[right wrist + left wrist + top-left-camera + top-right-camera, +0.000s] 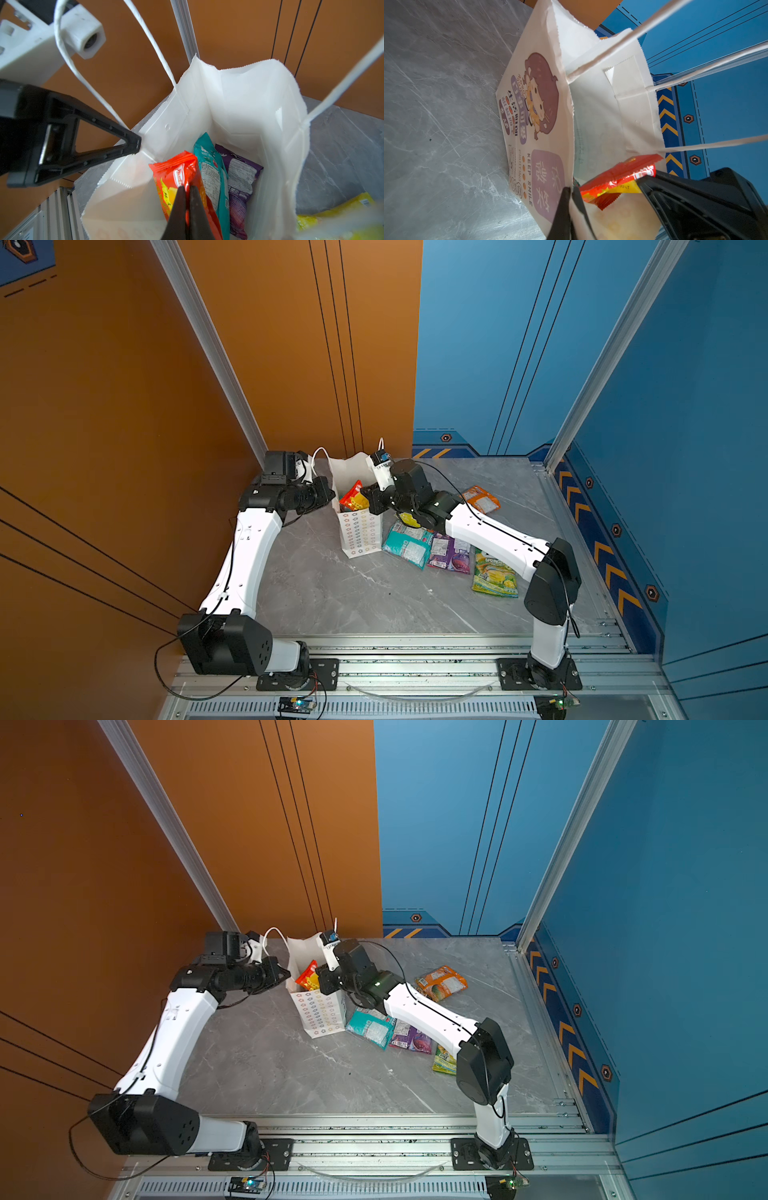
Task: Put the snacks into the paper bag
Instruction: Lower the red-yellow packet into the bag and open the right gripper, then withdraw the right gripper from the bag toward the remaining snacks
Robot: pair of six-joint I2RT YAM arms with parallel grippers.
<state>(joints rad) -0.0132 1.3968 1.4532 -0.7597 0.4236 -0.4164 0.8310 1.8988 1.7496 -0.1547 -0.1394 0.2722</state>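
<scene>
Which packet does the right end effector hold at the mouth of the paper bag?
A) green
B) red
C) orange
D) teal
B: the right wrist view shows the right end effector shut on the red packet at the top of the paper bag.

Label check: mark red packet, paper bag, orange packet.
red packet [176, 172]: right wrist view, printed face.
paper bag [360, 533]: a top view, flower-print side.
orange packet [442, 982]: a top view, middle.
</scene>
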